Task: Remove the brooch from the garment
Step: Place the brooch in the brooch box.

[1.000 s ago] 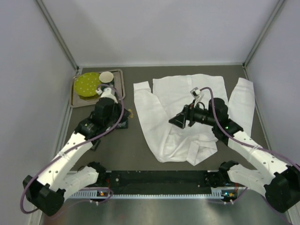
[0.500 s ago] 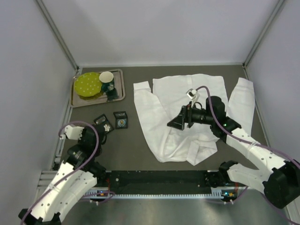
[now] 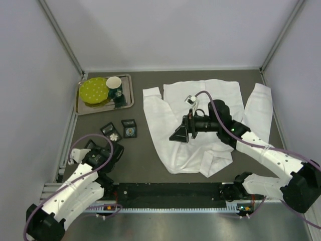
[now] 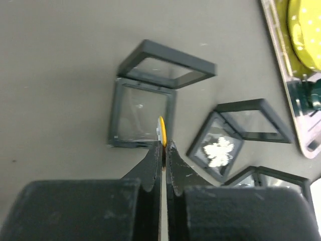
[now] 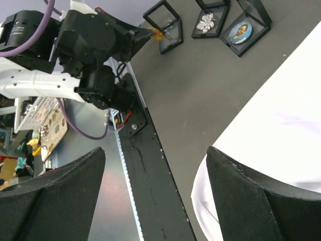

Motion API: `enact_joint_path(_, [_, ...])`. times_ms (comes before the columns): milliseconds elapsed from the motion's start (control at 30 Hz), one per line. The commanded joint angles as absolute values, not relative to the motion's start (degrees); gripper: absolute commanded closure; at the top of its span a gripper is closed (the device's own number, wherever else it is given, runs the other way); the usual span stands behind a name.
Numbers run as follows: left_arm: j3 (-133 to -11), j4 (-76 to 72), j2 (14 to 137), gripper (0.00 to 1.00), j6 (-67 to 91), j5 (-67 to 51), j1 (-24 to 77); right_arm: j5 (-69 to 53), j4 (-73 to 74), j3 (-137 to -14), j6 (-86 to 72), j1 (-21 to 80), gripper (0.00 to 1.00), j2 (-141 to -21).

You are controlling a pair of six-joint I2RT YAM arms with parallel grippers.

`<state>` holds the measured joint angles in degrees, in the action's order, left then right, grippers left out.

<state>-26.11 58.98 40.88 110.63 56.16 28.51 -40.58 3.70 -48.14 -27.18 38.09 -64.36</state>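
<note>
Pinching the yellow brooch (image 4: 161, 128), the left gripper (image 4: 164, 145) hangs directly above an empty case (image 4: 143, 113); the right gripper (image 3: 178, 134) gapes wide over the shirt (image 3: 163, 118).

We count one white shirt (image 3: 160, 120), three black display cases (image 4: 145, 108) (image 4: 238, 104) (image 4: 281, 176), two brooches (image 5: 207, 22) (image 5: 242, 31) inside them, one yellow piece (image 4: 161, 128), one tray (image 3: 100, 109), one green plate (image 3: 94, 90), one cup (image 3: 114, 83) and two arms (image 3: 75, 181) (image 3: 271, 155).

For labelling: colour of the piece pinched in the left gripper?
Small thin piece: yellow-orange; left wrist view.
</note>
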Motion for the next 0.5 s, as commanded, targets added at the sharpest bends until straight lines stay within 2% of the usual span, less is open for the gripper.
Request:
enact_joint_path(0, [-22.07,69.67,33.50,1.00,133.59,54.76,28.39,-39.12,6.76,-51.59,-24.61,38.32,0.19,-64.07])
enact_joint_path(200, [-19.87,73.22,24.53,1.00,134.48,57.92,28.39,-39.11,7.91,-50.89,-23.20,38.41,0.19,-63.37])
enact_joint_path(333, [-16.88,64.29,17.07,1.00,121.86,58.36,28.39,-37.62,8.43,-50.54,-21.63,38.85,0.18,-62.23])
enact_joint_path(467, [-12.40,57.67,3.30,1.00,112.52,59.06,28.39,-35.16,11.50,-51.41,-19.25,38.85,0.18,-60.82])
